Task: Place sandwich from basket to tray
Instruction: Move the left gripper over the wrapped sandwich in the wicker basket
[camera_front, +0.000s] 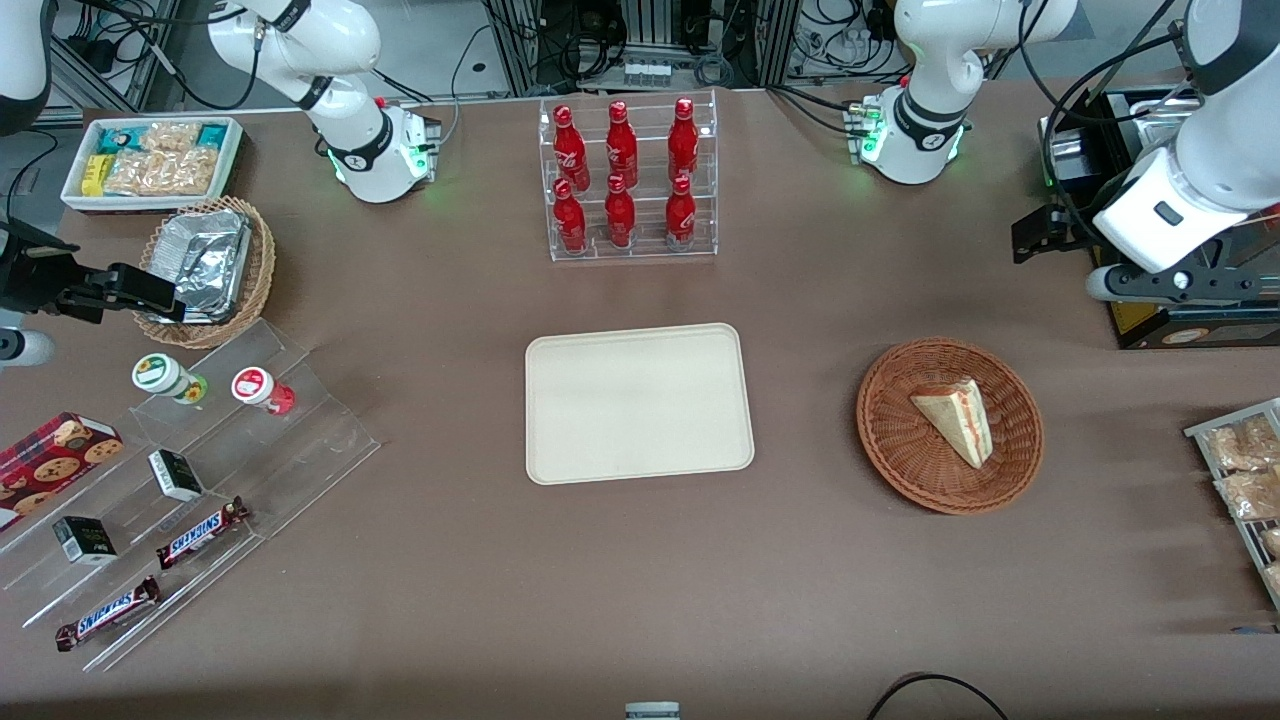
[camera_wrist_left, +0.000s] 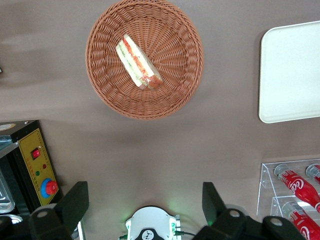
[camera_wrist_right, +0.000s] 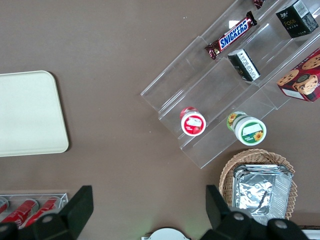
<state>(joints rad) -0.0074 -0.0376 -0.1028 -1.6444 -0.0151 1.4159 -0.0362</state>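
The sandwich, a pale bread wedge with a red and green filling stripe, lies in the reddish-brown wicker basket. It also shows in the left wrist view, lying in the basket. The cream tray lies flat at mid-table beside the basket and holds nothing; one end of the tray shows in the wrist view. My left gripper hangs above the table, farther from the front camera than the basket, toward the working arm's end. It is open and empty, well apart from the sandwich.
A clear rack of red bottles stands farther back than the tray. A black box with a yellow button panel sits near my gripper. Bagged pastries lie at the working arm's end. Snack steps and a foil basket lie toward the parked arm's end.
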